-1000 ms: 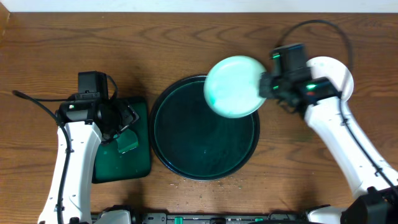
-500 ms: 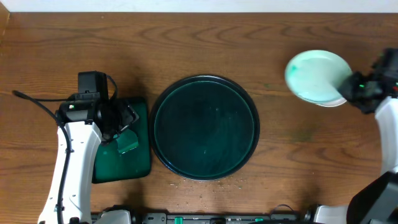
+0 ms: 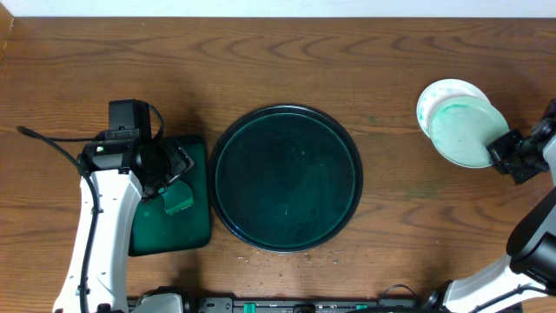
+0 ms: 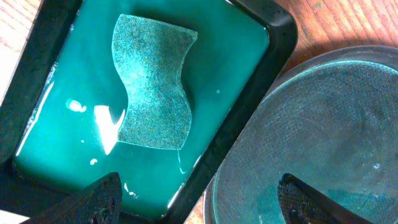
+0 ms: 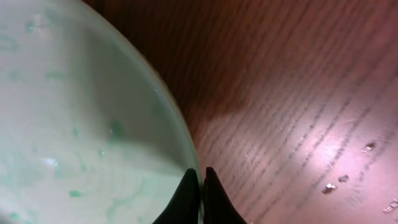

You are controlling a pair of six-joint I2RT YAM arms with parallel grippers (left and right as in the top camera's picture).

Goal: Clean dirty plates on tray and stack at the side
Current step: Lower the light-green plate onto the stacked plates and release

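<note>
The round black-green tray (image 3: 287,177) sits at the table's middle with no plate on it; its rim also shows in the left wrist view (image 4: 323,130). My right gripper (image 3: 502,153) is shut on the rim of a white plate (image 3: 465,132) with faint teal smears, held over another white plate (image 3: 439,94) at the far right. In the right wrist view the fingers (image 5: 200,196) pinch the plate's edge (image 5: 93,124). My left gripper (image 3: 174,174) is open and empty above the rectangular tray's right edge, its fingertips (image 4: 99,199) spread wide.
A small rectangular dark green tray (image 3: 169,200) of teal liquid (image 4: 205,68) holds a green sponge (image 4: 152,81), also seen from overhead (image 3: 178,202). Small crumbs (image 5: 336,184) lie on the wooden table at the right.
My right gripper has carried the plate from above the round tray's upper right edge rightward to the table's far right, over the other plate. The left arm has not moved.
</note>
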